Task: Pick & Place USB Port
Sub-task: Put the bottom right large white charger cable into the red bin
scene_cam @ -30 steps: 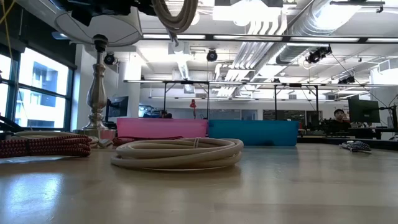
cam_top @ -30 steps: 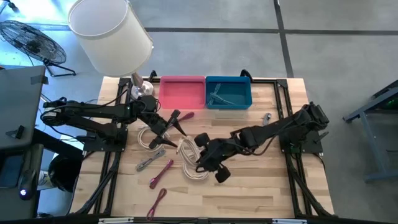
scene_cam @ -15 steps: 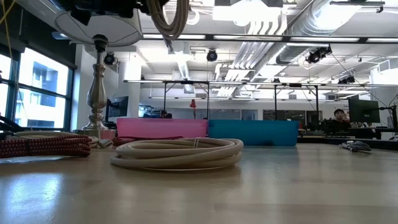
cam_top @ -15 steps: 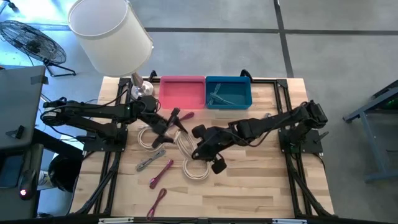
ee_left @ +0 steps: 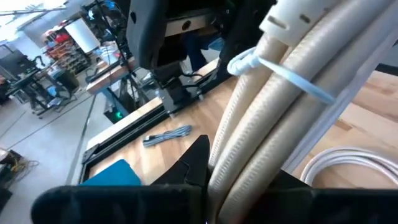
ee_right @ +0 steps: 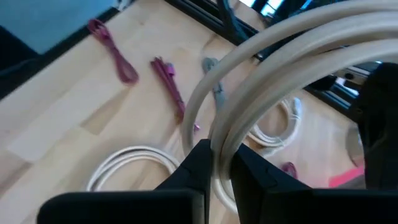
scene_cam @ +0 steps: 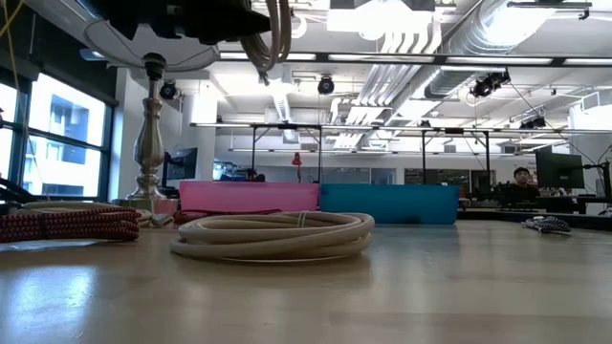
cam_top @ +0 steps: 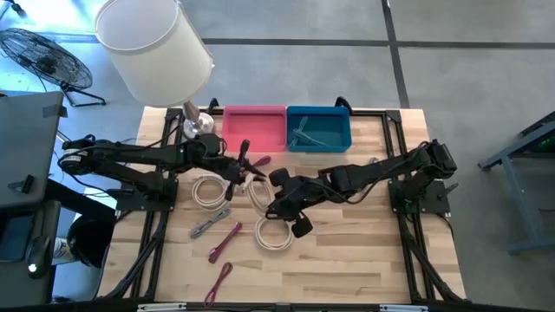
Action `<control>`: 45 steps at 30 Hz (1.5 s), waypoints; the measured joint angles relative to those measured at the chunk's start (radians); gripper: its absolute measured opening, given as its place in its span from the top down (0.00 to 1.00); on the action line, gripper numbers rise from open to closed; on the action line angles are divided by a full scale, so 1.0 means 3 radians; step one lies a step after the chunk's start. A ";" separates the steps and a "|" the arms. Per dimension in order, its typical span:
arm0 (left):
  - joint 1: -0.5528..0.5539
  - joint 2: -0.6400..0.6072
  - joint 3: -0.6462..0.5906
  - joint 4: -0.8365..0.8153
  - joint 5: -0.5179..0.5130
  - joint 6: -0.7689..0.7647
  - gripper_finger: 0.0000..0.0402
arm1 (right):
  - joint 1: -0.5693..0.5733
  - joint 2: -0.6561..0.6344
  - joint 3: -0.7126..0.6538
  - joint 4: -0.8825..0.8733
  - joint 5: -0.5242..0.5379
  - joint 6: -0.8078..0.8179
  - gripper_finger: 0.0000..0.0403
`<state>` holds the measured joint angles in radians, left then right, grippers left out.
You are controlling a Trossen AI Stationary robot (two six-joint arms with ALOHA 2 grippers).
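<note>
A beige coiled cable (cam_top: pixel 260 191) hangs above the table's middle, between both grippers. My left gripper (cam_top: pixel 251 176) reaches in from the left and is shut on it. My right gripper (cam_top: pixel 277 202) reaches in from the right and is shut on it too. In the low view the coil (scene_cam: pixel 273 33) shows at the top, under dark gripper parts. A pale blue zip tie (ee_left: pixel 273 68) binds its strands. The pink bin (cam_top: pixel 254 127) and the blue bin (cam_top: pixel 318 128) stand side by side at the far edge. My left gripper pinches the coil's bundled strands (ee_left: pixel 245 134) between its two fingers, just beside the zip tie. The fingers come roughly level from the table's left and lie across the strands. The coil is clear of the table. My right gripper pinches several strands of the same coil (ee_right: pixel 219 134) between its two fingers, coming from the table's right. The loop arches away past the fingers (ee_right: pixel 198 163). No part of the coil rests on the table.
A second beige coil (cam_top: pixel 273 236) lies flat below the grippers, and a white coil (cam_top: pixel 206 191) lies left of them. Pink cables (cam_top: pixel 224 241), a grey cable (cam_top: pixel 208 224) and a small cable (cam_top: pixel 371 164) lie loose. A lamp (cam_top: pixel 154 48) stands at the far left.
My right gripper has carried the beige coil toward the far edge, nearer my left gripper. My left gripper, open a second ago, has moved a little toward the right and shut on the coil.
</note>
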<state>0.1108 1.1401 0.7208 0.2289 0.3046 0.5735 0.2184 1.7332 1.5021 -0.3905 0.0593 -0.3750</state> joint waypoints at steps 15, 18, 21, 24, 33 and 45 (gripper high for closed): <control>-0.0005 -0.0185 0.0000 -0.0149 -0.1137 -0.0055 0.92 | 0.0233 0.0000 0.0003 -0.0156 0.1527 0.0200 0.64; -0.0005 -0.0185 0.0001 -0.0153 -0.1407 -0.0087 0.92 | 0.0280 -0.0005 0.0003 -0.0219 0.1929 0.0201 0.65; -0.0005 -0.0185 0.0001 -0.0196 -0.1726 -0.0093 0.92 | 0.0316 -0.0017 0.0003 -0.0356 0.2236 0.0250 0.65; 0.0002 -0.0182 0.0001 -0.0200 -0.2081 -0.0095 0.92 | 0.0349 -0.0035 0.0003 -0.0562 0.2504 0.0389 0.65; 0.0005 -0.0182 0.0001 -0.0429 -0.3132 -0.0060 0.92 | 0.0387 -0.0086 0.0006 -0.1229 0.3054 0.0977 0.65; 0.0481 0.0340 0.0003 -0.0379 -0.3547 0.0133 0.92 | 0.0410 -0.0090 0.0006 -0.1367 0.3001 0.1137 0.65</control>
<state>0.2552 1.2420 0.7216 0.1153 -0.7595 0.6134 0.3415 1.7061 1.5040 -0.8008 0.9597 -0.0338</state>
